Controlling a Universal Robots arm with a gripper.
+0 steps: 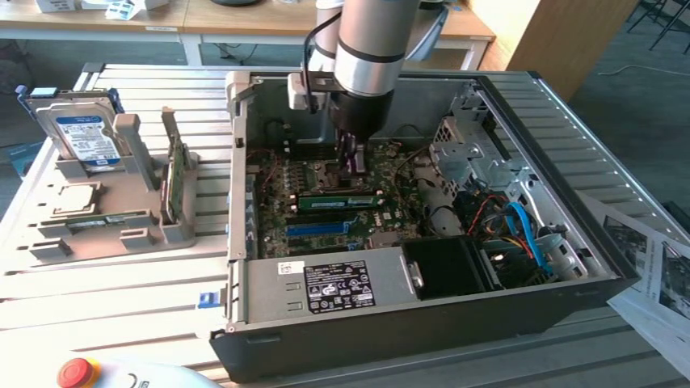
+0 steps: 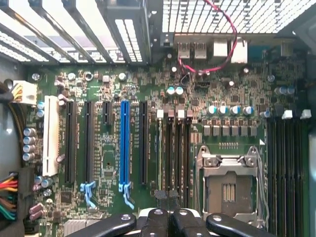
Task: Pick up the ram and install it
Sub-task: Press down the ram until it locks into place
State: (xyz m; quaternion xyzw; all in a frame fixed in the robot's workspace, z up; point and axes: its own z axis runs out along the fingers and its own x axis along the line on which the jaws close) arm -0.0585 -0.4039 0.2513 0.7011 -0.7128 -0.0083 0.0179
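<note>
gripper: the gripper (image 1: 353, 162) is down inside the open PC case (image 1: 561, 267), hanging over the motherboard (image 1: 323, 218). In the wrist view its fingers (image 2: 159, 217) sit pressed together with nothing between them, so it's closed and empty.
ram: the ram (image 1: 341, 200) is already on the motherboard, standing on edge in a slot just in front of the gripper, green with a pale label strip.
ram axis: long side runs across the case, exterior view's left to right, parallel to the blue slot (image 1: 323, 228) next to it.
in the way: drive cage (image 1: 466, 153) and cable bundle (image 1: 518, 230) crowd the exterior view's right; power supply (image 1: 323, 287) blocks the near side.
outside the case: on the slatted surface (image 1: 108, 307), a grey holder tray (image 1: 108, 218) carries a hard drive (image 1: 86, 133) and an upright green card (image 1: 173, 190), well apart from the gripper.
near edge: red e-stop button (image 1: 76, 372).
</note>
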